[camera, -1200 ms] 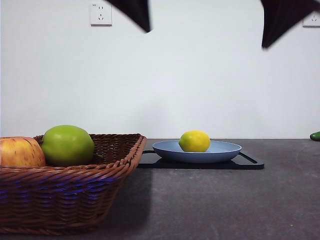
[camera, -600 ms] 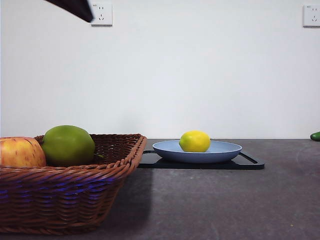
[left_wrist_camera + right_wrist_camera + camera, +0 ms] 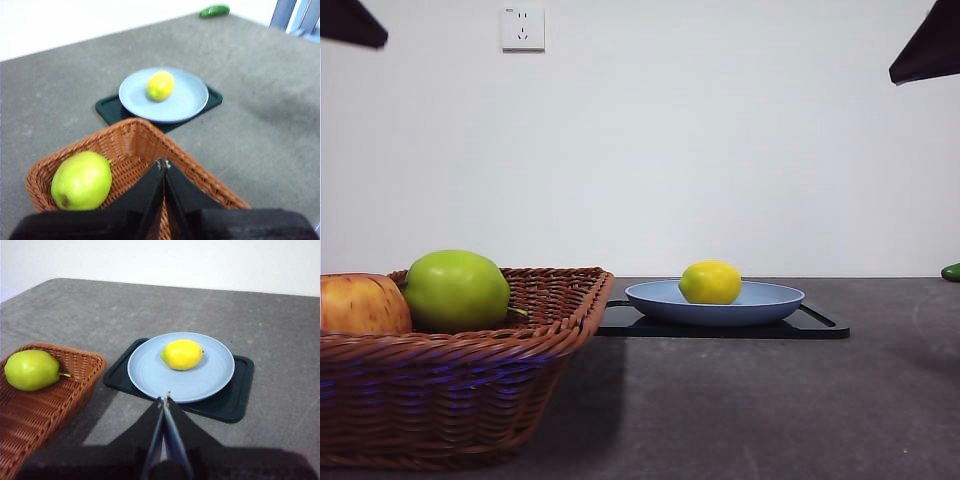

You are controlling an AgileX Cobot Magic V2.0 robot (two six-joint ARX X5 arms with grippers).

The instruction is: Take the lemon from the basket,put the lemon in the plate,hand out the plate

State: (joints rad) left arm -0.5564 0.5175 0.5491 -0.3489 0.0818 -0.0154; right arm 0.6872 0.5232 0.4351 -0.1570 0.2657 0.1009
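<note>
Front view alone shows red-yellow apple (image 3: 360, 304) in basket (image 3: 470, 390); wrist views miss it. Left gripper (image 3: 164, 164) & right gripper (image 3: 166, 399): jaws pressed together, holding nothing, both well clear of lemon (image 3: 710, 282) on plate (image 3: 760, 303).

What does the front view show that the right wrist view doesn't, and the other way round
Only the front view shows the red-yellow apple beside the green apple, the wall socket, and a green thing at the table's far right edge.

Only the right wrist view shows the right gripper up close, jaws shut and empty, held above the table short of the plate, and the black tray's full outline.

Both show the lemon lying in the plate, the plate on the tray, and the basket holding the green apple.
</note>
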